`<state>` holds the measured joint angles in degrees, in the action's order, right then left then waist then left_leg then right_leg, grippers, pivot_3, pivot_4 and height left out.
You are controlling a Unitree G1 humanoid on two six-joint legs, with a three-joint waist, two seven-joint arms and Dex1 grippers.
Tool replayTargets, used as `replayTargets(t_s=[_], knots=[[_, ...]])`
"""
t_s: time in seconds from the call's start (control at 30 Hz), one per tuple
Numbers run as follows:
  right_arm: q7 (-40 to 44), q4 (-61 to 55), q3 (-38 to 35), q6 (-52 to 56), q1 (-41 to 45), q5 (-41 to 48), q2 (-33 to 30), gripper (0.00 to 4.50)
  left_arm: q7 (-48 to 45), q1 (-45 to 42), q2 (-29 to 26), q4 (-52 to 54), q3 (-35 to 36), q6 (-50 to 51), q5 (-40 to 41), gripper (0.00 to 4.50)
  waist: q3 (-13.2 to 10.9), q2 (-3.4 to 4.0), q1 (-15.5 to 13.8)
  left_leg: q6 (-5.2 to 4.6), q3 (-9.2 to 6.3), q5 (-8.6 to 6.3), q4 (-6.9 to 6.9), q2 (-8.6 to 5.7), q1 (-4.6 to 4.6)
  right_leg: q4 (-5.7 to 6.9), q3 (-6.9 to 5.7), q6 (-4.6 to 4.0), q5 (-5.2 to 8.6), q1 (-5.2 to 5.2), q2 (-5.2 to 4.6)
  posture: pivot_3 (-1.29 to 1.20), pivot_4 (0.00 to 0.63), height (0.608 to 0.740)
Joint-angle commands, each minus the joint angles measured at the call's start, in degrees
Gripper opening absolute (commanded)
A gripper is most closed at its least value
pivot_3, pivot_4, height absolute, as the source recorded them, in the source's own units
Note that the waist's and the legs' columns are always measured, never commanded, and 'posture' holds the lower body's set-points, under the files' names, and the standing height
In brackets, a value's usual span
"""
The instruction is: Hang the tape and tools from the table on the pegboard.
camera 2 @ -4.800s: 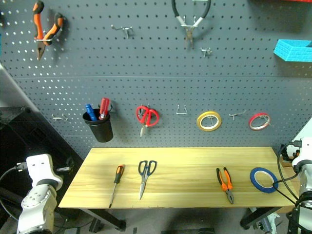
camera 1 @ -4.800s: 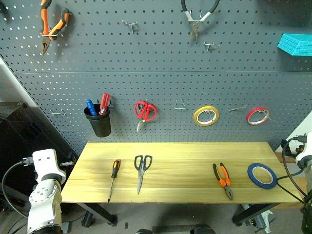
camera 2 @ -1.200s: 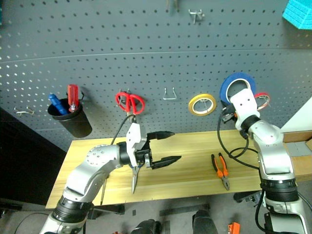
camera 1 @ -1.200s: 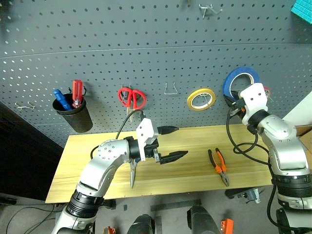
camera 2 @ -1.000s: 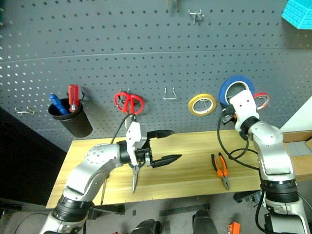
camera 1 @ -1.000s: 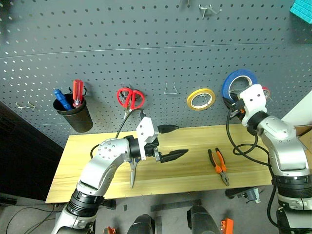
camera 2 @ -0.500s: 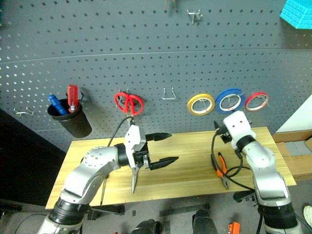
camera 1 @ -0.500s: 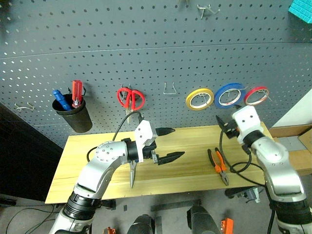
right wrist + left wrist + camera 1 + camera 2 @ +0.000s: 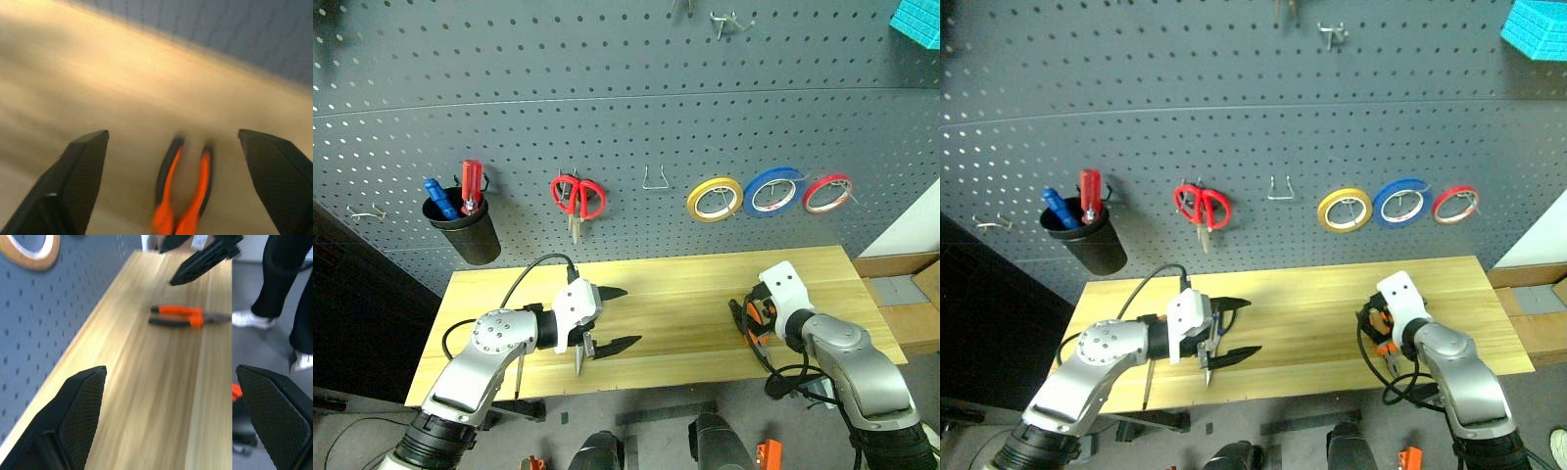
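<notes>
A black cup (image 9: 473,235) hangs on the pegboard (image 9: 626,117) and holds two screwdrivers, one blue and one red, handles up. Three tape rings hang in a row: yellow, the blue tape (image 9: 773,193), and red. The pliers (image 9: 188,317) lie on the desk (image 9: 685,304), long axis across its depth, handles toward the pegboard. My right end effector (image 9: 173,161) is released, fingers spread either side of the pliers' handles. My left end effector (image 9: 607,318) is released above the scissors (image 9: 578,360).
</notes>
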<state>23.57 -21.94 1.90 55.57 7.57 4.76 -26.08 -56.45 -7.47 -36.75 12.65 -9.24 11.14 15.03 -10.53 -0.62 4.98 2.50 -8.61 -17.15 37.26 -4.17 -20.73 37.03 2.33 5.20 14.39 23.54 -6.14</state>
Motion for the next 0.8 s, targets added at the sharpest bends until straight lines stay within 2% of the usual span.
replayTargets(t_s=[0.03,0.27,0.8], knots=[[-3.0,2.7,0.9,5.3,4.6,-0.4,2.3,4.48,-2.6,0.1,-1.6,1.4,-0.8,-1.1,-0.3,4.50,0.0,0.00,0.0,0.00,0.00,0.00,0.01,0.00,-0.01,0.00,0.00,0.00,-0.01,0.00,0.00,-0.16,0.161,0.740],[-6.5,14.2,1.3,8.3,9.2,-1.4,4.5,4.48,-3.0,-0.8,-1.3,1.3,-1.5,-1.5,-1.1,4.50,0.0,0.00,-0.1,0.01,0.00,0.00,0.03,-0.02,-0.03,0.00,0.01,0.01,-0.03,0.03,0.00,-0.15,0.164,0.740],[-10.3,22.6,0.9,3.4,6.7,-2.2,7.2,4.48,-2.3,0.9,-1.1,2.6,-1.3,-1.3,-1.5,4.50,0.0,0.00,0.0,0.00,0.01,0.00,0.06,-0.02,-0.03,0.07,0.04,0.02,-0.04,0.08,0.00,-0.12,0.173,0.740]])
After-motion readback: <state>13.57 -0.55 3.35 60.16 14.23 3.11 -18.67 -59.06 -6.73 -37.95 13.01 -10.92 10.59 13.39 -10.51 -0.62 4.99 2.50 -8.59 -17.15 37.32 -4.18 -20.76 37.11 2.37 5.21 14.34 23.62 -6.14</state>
